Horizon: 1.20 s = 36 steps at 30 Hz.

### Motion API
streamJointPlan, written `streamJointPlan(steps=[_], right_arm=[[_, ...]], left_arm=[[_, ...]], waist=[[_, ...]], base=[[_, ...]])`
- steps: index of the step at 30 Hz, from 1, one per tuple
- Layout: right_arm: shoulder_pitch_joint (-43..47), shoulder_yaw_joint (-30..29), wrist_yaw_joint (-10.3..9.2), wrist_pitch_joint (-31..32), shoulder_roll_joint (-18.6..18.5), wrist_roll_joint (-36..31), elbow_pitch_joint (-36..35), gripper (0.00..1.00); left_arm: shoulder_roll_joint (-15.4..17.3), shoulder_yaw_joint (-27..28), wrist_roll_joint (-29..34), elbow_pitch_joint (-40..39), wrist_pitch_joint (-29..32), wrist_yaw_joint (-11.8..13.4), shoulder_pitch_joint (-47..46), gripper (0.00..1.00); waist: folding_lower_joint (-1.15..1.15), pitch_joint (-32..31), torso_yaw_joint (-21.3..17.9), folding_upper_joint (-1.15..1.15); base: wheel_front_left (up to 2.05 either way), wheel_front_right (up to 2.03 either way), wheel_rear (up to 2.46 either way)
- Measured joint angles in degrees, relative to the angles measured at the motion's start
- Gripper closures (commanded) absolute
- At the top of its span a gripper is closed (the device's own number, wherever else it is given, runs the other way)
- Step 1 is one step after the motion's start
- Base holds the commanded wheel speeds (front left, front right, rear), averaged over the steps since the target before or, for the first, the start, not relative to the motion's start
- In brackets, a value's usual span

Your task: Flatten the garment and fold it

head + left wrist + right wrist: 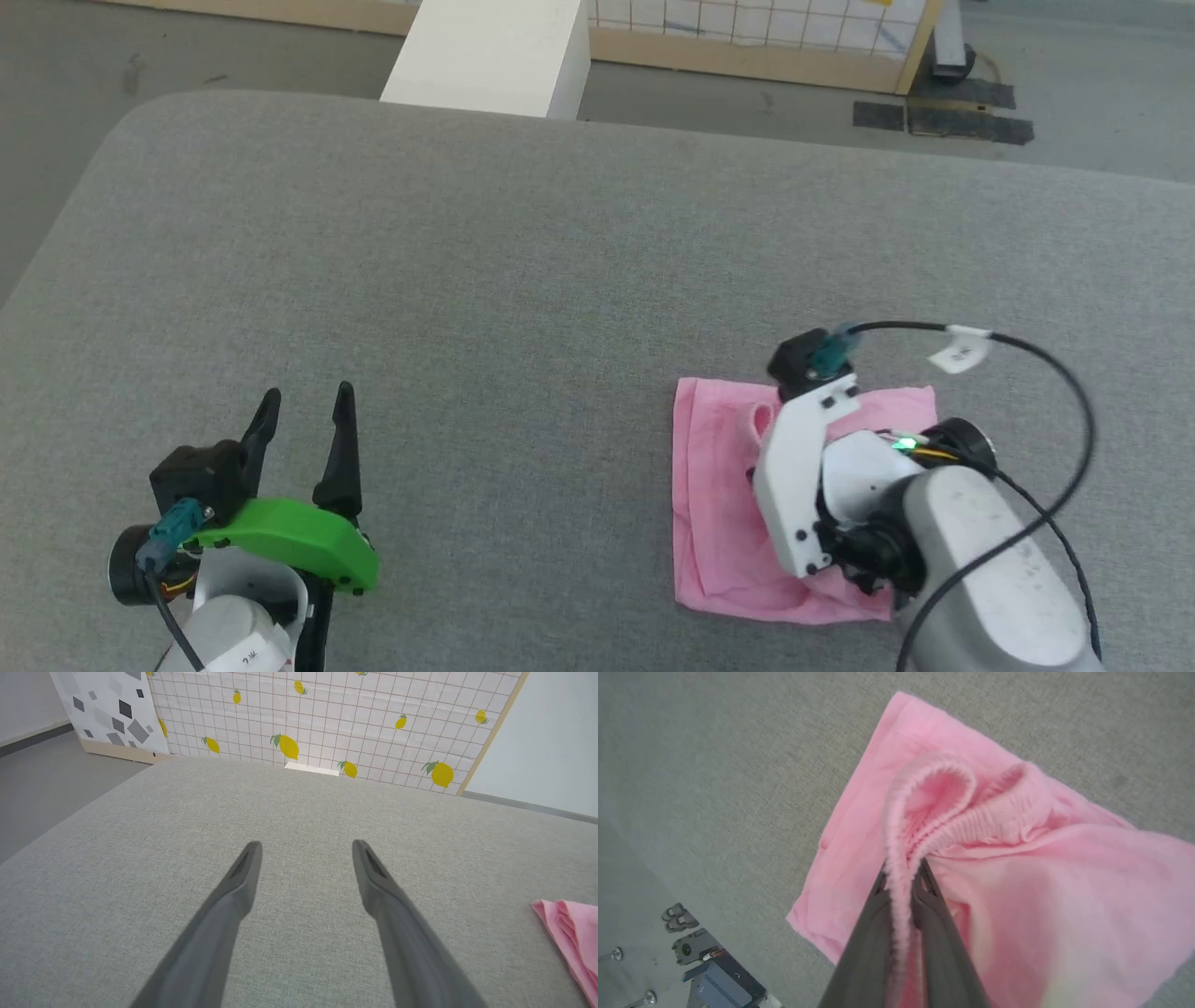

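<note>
Lower right of head view: the garment lies on the gray desk as a flat pink rectangle of stacked layers. The right arm stands over it with the wrist bent down onto its upper middle. A small loop of pink cloth rises just left of the white bracket. The wrist hides the fingers in this view.
Lower left of head view: the left gripper is over bare desk, well apart from the garment. Its two dark fingers point up the frame with a clear gap between them and nothing in it. A green cover sits behind them.
Top of head view: a white box and the floor lie past the desk's far edge.
Middle of left wrist view: the left gripper has its fingers spread and empty above the desk.
Right edge of left wrist view: a corner of the garment shows its folded layers lying on the desk, apart from the fingers.
Top of left wrist view: a lemon panel stands beyond the desk.
Middle of right wrist view: the right gripper has its fingers pinched tight on the gathered waistband. The waistband runs between them and arches up in a loop past the tips.
Right of right wrist view: the rest of the garment spreads over the desk below.
Lower left of right wrist view: a blue-gray box stands on the floor past the desk edge.
</note>
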Motion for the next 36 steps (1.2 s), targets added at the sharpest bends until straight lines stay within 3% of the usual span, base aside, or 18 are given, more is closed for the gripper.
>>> streamJointPlan(steps=[2,3,4,5,10,16,20,24,32,36], right_arm=[[-1.0,1.3,0.00,-1.3,0.0,-0.9,2.5,1.00],[-1.3,2.0,0.00,-1.7,0.0,-0.9,3.6,0.85],[-1.7,2.9,0.00,-2.2,0.0,-1.2,4.5,0.36],[-2.0,3.4,0.00,-2.4,0.0,-1.1,5.1,0.00],[-3.5,6.5,0.00,-3.7,0.1,-0.2,4.8,0.00],[-3.8,6.7,0.00,-3.8,0.2,2.6,-2.8,0.00],[-2.8,0.9,0.00,-4.0,0.2,1.4,-10.1,0.00],[2.1,-6.7,0.00,-3.0,-0.2,-4.2,-13.5,0.00],[9.8,-10.7,0.00,-3.4,-0.4,-9.4,-11.5,0.00],[10.4,-9.5,0.00,-7.1,0.0,-8.9,-4.1,0.00]], left_arm=[[-0.1,0.0,-0.3,0.3,-0.2,0.0,0.0,0.00],[-0.2,0.0,-0.5,0.4,-0.2,0.0,0.0,0.00],[-0.3,-0.1,-0.7,0.6,-0.2,0.0,0.0,0.00],[-0.4,-0.1,-0.8,0.8,-0.3,0.0,0.0,0.00],[-0.5,0.0,-1.5,1.5,-0.7,-0.1,0.0,0.00],[-0.1,0.3,-1.6,1.5,-0.7,-0.1,0.0,0.00],[0.6,0.5,-1.6,0.8,-0.6,0.1,0.1,0.00],[0.8,0.5,-1.6,0.1,-0.6,0.1,0.1,0.00],[0.7,0.1,-2.0,-0.6,-0.6,0.2,0.1,0.00],[0.6,-0.2,-2.2,-0.5,-0.6,0.2,0.0,0.00]], waist=[[0.00,0.2,0.3,0.00],[0.00,0.4,0.4,0.00],[0.00,0.5,0.4,0.00],[0.00,0.6,0.4,0.00],[0.00,0.5,-0.3,0.00],[0.00,-0.5,-2.2,0.00],[0.00,-1.1,-3.9,0.00],[0.00,-1.6,-5.3,0.00],[0.00,-0.4,-6.0,0.00],[0.00,1.3,-5.5,0.00]], base=[[0.00,0.00,0.00],[0.00,0.00,0.00],[0.00,0.00,0.00],[0.00,0.00,0.00],[0.00,0.00,0.00],[0.00,0.00,0.00],[0.00,0.00,0.00],[0.00,0.00,0.00],[0.00,0.00,0.00],[0.00,0.00,0.00]])
